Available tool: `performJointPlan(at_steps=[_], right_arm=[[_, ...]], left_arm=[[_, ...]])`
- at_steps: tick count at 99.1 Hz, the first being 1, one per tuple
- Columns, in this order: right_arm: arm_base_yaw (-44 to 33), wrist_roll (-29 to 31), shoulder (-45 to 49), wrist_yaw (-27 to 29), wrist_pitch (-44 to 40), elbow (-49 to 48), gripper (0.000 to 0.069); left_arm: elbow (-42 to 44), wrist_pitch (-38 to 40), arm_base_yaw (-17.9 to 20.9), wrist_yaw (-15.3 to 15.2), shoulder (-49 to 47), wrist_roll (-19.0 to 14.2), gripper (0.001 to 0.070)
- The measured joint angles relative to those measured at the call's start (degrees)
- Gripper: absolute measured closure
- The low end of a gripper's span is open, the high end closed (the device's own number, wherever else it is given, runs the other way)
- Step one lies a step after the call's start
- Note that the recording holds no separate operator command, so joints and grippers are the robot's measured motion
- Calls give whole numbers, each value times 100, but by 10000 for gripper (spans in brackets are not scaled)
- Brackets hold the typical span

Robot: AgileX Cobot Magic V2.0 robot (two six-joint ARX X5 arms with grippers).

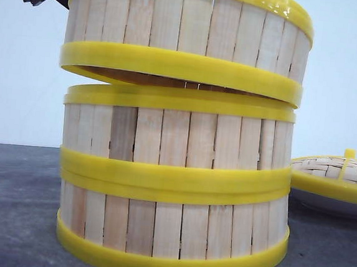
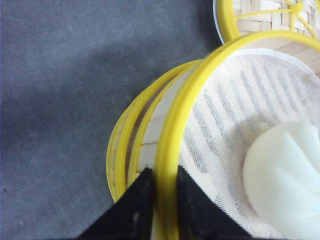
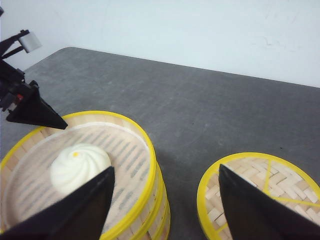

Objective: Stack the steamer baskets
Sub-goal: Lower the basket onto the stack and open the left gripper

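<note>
Currently, the top steamer basket (image 1: 187, 37) is held tilted above the two-basket stack (image 1: 174, 183); in the front view a gap is seen under its left side, while the right side sits at or close to the stack's upper rim — contact cannot be confirmed. The tilt is judged to follow from the one-sided grip: the left gripper (image 2: 160, 187) is closed on the rim of the top basket, one finger outside the wall and one inside, so the far edge hangs lower. A white bun (image 2: 285, 175) on a mesh liner (image 2: 225, 110) is carried inside, which is taken as the reason for a rim grip, not a grasp across the middle. In the left wrist view the held basket is seen offset from the rims below — alignment is judged unfinished. The right gripper (image 3: 165, 200) is spread wide, holds nothing, and hangs apart from the stack. Farther off, the woven lid (image 1: 337, 175) rests on the white plate (image 1: 328, 206), beside the stack on the grey table (image 1: 9, 206).
</note>
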Motion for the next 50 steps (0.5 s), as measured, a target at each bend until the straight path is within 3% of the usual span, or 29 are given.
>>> performJointPlan(at_steps=[50], right_arm=[[0,0,0,0,0,0,288]], left_arm=[[-2,83,74,-13,199,122,675]])
